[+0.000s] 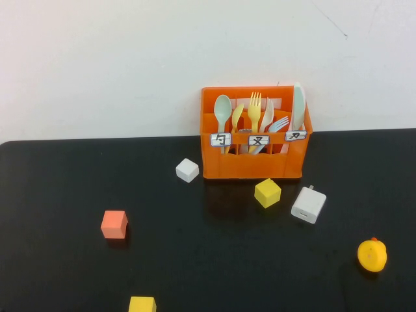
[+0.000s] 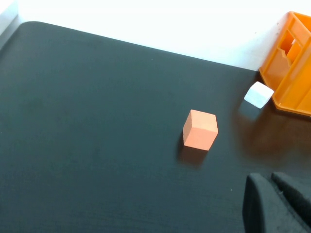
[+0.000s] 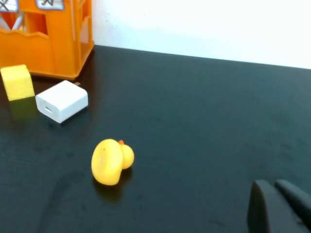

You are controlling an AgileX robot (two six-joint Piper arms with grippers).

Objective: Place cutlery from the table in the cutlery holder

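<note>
The orange cutlery holder (image 1: 255,156) stands at the back of the black table (image 1: 65,182), against the wall. The yellow fork (image 1: 255,109) stands upright in its middle compartment. The mint-green knife (image 1: 298,107) stands upright in its right compartment. No cutlery lies on the table. Neither arm shows in the high view. My left gripper (image 2: 269,179) is shut and empty, well over the table near a salmon cube (image 2: 200,129); the holder's corner (image 2: 290,68) shows beyond. My right gripper (image 3: 270,185) is shut and empty, over the table near a yellow duck (image 3: 112,161).
A pale green spoon (image 1: 223,110) and a white fork (image 1: 278,123) also stand in the holder. On the table lie a white cube (image 1: 187,169), a yellow cube (image 1: 267,192), a white charger (image 1: 309,205), the duck (image 1: 372,255), the salmon cube (image 1: 114,224) and another yellow cube (image 1: 142,304).
</note>
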